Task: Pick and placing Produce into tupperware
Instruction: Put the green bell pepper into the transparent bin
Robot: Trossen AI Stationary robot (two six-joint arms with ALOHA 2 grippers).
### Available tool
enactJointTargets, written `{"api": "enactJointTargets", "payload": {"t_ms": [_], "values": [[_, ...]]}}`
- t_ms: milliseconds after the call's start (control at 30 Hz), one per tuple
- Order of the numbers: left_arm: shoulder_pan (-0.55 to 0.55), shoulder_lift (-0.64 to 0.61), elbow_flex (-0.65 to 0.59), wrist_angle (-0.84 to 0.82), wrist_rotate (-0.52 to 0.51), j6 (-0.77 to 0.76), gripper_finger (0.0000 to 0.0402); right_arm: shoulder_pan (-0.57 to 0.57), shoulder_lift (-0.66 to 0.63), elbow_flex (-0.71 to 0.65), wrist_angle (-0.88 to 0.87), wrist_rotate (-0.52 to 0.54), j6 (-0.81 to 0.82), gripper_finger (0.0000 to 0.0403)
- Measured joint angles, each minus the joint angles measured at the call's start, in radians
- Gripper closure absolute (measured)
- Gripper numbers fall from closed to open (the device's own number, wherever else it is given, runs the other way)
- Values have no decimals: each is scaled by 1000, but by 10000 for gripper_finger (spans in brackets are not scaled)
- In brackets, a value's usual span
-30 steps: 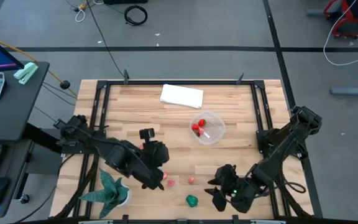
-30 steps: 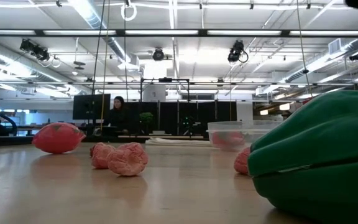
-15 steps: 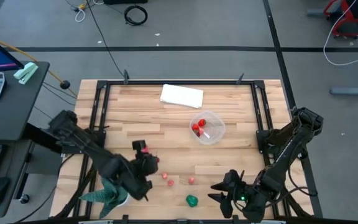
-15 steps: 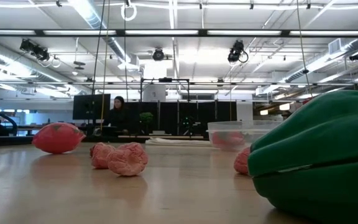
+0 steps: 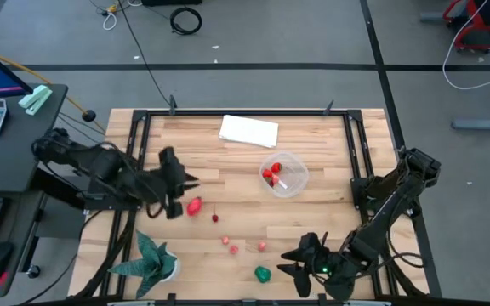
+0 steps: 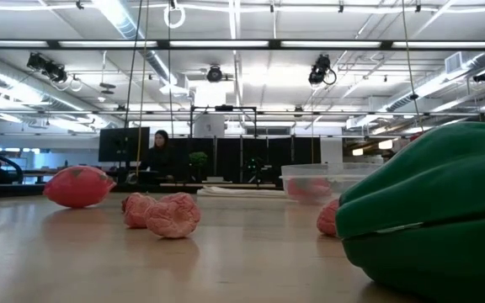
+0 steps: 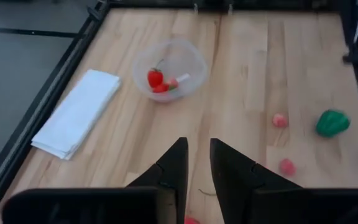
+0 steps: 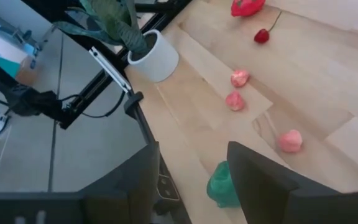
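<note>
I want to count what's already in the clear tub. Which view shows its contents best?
The left wrist view: the tub sits unobstructed, red pieces visible inside. The high view shows it smaller; the low view only side-on behind produce; the right wrist view misses it.

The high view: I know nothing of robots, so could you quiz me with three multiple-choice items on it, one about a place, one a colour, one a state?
1. Where does the green toy lie?
A. on the floor
B. on a chair
C. on the table

2. What colour is the folded cloth?
A. white
B. blue
C. black

3. How is the right gripper?
A. open, empty
B. shut on the green toy
C. shut on the cloth

Answers: C, it sits on the wood near the front edge; A, the cloth is plain white; A, its fingers stand apart with nothing between.
</note>
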Motion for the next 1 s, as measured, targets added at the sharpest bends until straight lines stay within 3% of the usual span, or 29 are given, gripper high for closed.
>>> {"api": "enactJointTargets", "payload": {"t_ms": [333,533,633,700,833,933,1000], "values": [[20,-28,-52,-33,-2,74,305,-54,70,0,107,-181,-16,203],[104,-28,-52,-116,-18,79,265,-53,105,0,123,-410,-35,203],[134,-28,-52,-115,-18,79,238,-53,91,0,86,-410,-187,203],[151,-20,-52,-107,-18,80,222,-60,78,0,72,-346,-290,203],[171,-17,-52,-107,-18,81,200,-88,57,0,102,-243,-299,203],[173,-17,-52,-109,-18,81,192,-97,58,2,102,-255,-286,203],[173,-17,-52,-112,-18,81,189,-95,71,2,109,-327,-223,202]]}}
